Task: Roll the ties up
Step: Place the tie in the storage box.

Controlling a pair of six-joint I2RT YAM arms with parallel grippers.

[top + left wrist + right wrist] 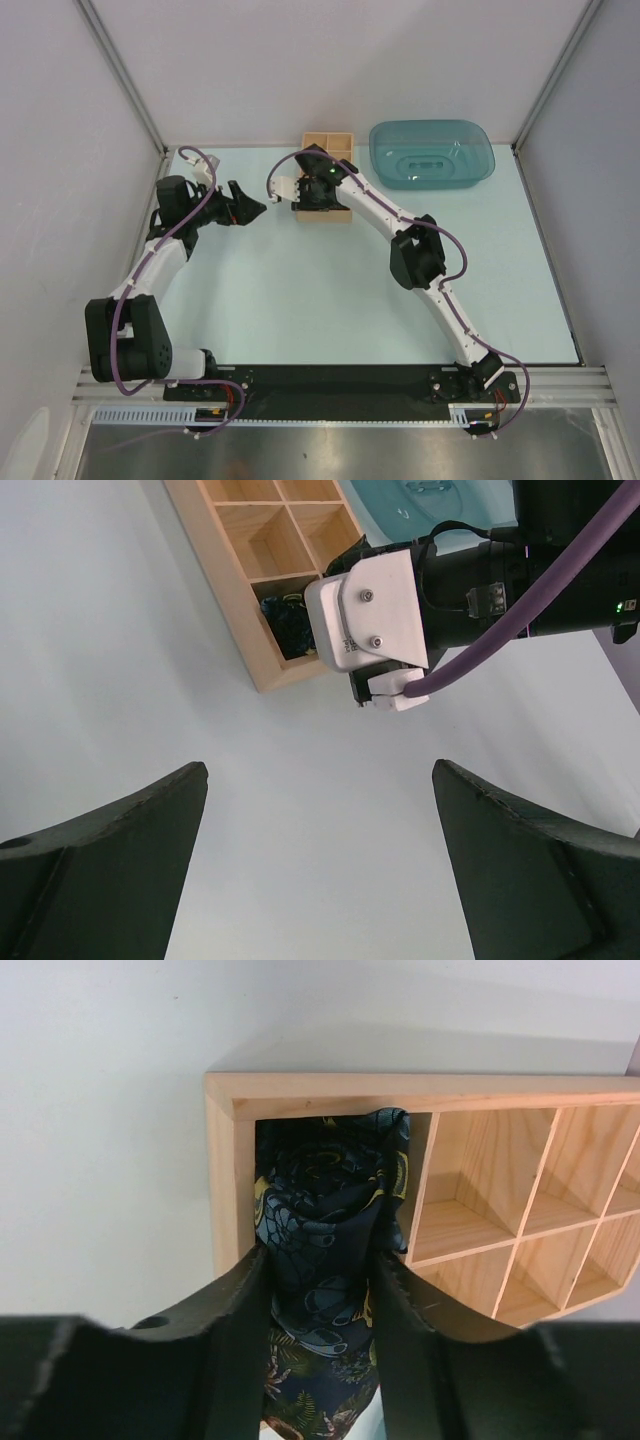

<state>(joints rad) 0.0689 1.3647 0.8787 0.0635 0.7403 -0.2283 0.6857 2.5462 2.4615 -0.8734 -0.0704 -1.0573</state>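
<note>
A rolled dark navy tie (322,1260) with blue and yellow pattern is clamped between my right gripper's (318,1260) fingers, its top inside the corner compartment of the wooden box (330,1092). In the top view the right gripper (321,195) hangs over the box's near end (327,214). The left wrist view shows the dark tie (285,622) in that box compartment, beside the right wrist. My left gripper (318,770) is open and empty above bare table; in the top view it (256,207) points toward the box from the left.
The wooden box (262,550) has several empty compartments. A teal plastic tray (432,153) stands at the back right of the table. Grey walls enclose the pale table on three sides.
</note>
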